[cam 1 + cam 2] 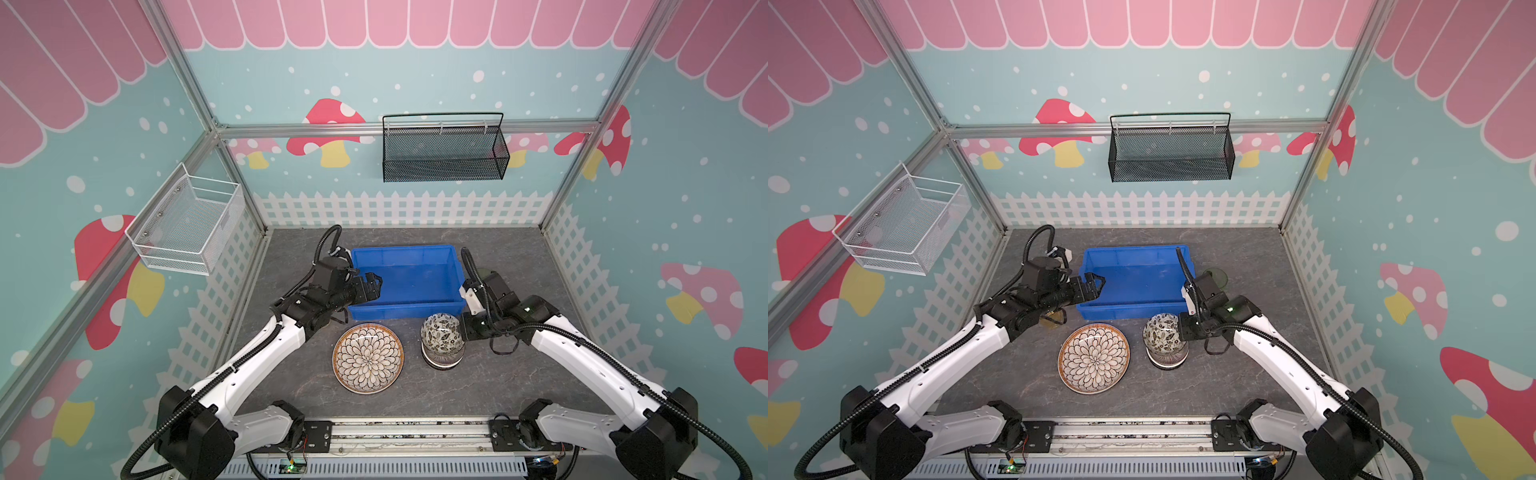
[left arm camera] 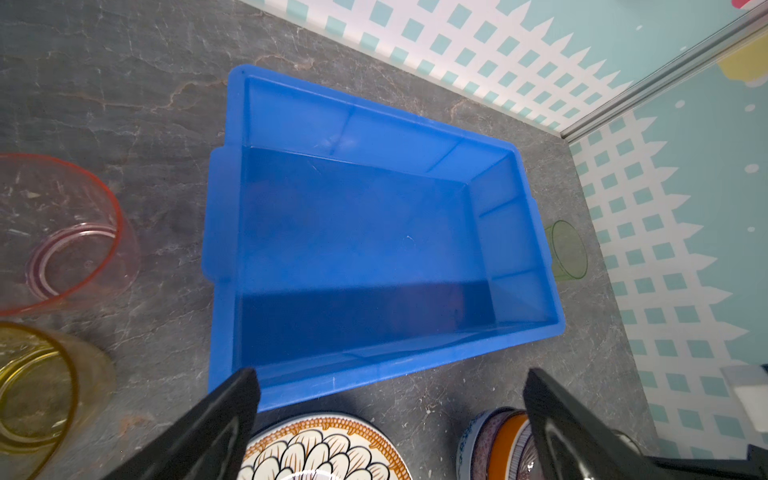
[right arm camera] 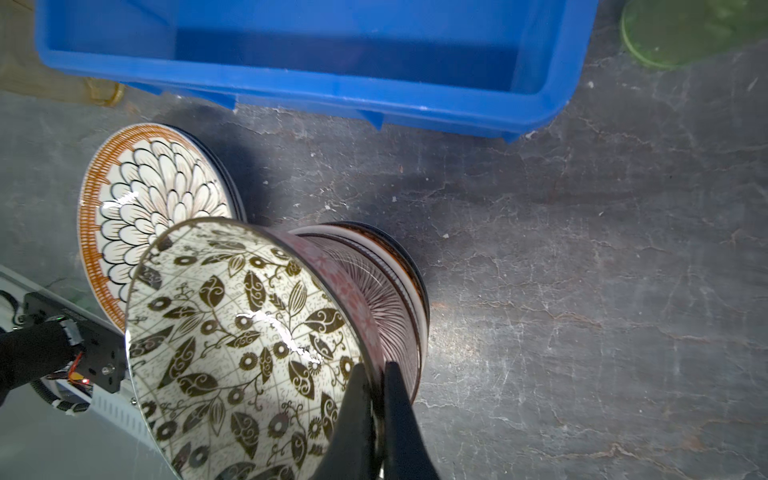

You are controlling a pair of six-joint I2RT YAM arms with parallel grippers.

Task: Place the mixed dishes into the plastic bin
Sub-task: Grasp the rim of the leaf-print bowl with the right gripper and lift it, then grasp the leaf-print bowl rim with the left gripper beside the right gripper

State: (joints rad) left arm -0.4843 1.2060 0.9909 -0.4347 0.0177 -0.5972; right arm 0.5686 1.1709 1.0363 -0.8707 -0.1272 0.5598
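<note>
The right gripper point(image 3: 376, 370) is clamped on the rim of a white ceramic bowl printed with dark leaves and flowers point(image 3: 232, 332). It holds the bowl tilted at the top of a stack of small patterned bowls point(image 3: 399, 282); whether the bowl is clear of the stack cannot be told. Beyond the bowl lies a round brown-rimmed petal-pattern plate point(image 3: 153, 187). Ahead of the gripper stands the shallow bright blue plastic bin point(image 3: 332, 99).

The left gripper point(image 2: 392, 374) hovers at the bin's left end, jaws spread wide and holding nothing. Close beside it on the grey stone-look tabletop point(image 1: 519, 374) stand a translucent pink cup point(image 2: 70, 232) and a translucent amber cup point(image 2: 37, 395). A translucent green cup point(image 2: 567, 249) stands past the bin's opposite end.
</note>
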